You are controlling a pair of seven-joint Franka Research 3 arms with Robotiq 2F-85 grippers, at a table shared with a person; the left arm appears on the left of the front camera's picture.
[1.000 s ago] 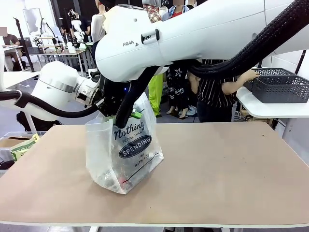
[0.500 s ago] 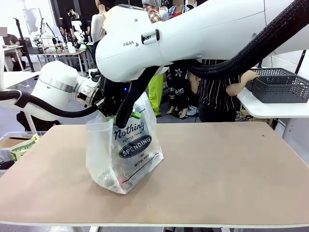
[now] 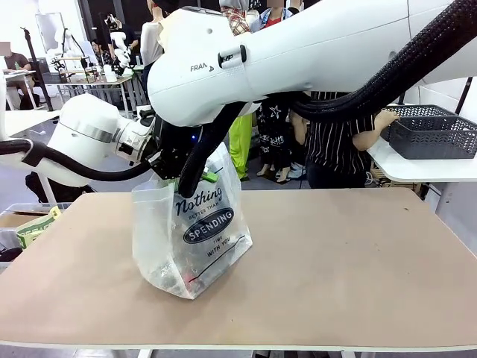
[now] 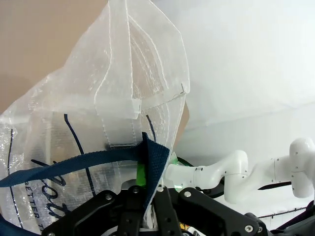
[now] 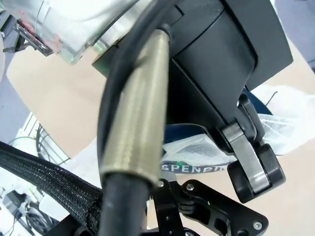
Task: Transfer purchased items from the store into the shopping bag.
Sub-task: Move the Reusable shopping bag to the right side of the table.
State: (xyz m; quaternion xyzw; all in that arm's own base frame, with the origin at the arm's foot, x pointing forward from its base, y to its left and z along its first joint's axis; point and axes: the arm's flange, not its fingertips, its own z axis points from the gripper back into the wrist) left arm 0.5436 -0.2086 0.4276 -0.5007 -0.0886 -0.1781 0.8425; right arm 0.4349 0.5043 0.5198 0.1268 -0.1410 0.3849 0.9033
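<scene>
The shopping bag [image 3: 192,231], translucent white with a dark "SPENDING" oval, stands upright on the left half of the table. Dim purchased items [image 3: 179,277], one with a red streak, lie at its bottom. My left gripper [image 3: 165,162] is at the bag's top and is shut on its dark blue handle [image 4: 150,160], with the bag's wall [image 4: 123,93] rising in front of it. My right gripper [image 3: 209,177] reaches down over the bag and pinches its raised rim. In the right wrist view the "SPENDING" print [image 5: 194,168] lies just beyond its fingers [image 5: 177,209].
A person in a striped top stands at the far side, a hand [image 3: 384,119] at a dark grey mesh basket [image 3: 436,130] on a white side table. The tan table [image 3: 350,261] stretches right of the bag. A box [image 3: 33,224] sits off the left edge.
The person's forearm by the mesh basket shifts slightly. Both arms and the bag stay as they were.
</scene>
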